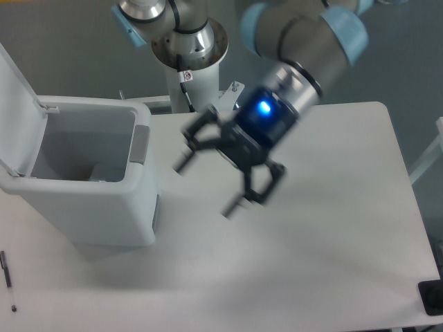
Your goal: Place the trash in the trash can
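Note:
The trash can [90, 211] stands at the table's left end, a pale grey bin with its white lid [15, 111] swung up and open. Only bare grey walls and a pale bit low down show through its opening, and its front wall hides the bottom. The trash is mostly out of view. My gripper [206, 187] hangs over the middle of the table, well right of the bin, blurred by motion. Its black fingers [182, 164] are spread wide apart, open, with nothing between them.
A thin black pen [7, 275] lies at the table's front left corner. A small black object [430, 297] sits at the front right edge. The arm's base [188, 52] rises behind the table near the bin.

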`<state>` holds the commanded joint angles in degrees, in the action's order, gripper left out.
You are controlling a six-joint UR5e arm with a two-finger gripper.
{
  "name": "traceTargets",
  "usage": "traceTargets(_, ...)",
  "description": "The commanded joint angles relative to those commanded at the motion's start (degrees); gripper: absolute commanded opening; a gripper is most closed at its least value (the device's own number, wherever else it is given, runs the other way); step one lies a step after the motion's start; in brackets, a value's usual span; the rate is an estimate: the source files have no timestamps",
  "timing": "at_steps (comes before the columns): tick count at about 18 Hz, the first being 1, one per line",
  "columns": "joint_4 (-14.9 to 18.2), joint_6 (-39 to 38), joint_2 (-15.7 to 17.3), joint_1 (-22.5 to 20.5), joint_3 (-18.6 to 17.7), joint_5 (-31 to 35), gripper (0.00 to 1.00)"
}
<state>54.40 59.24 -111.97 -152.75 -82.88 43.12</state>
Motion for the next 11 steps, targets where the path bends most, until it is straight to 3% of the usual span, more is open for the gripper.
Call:
traceTargets(5,5.5,0.4,-3.4,-1.0,3.3,9.8,1.00)
traceTargets(8,5.7,0.9,-5.9,0.5,4.1,17.8,1.00)
traceTargets(11,5.8,1.0,-5.6,1.5,3.9,25.0,1.00)
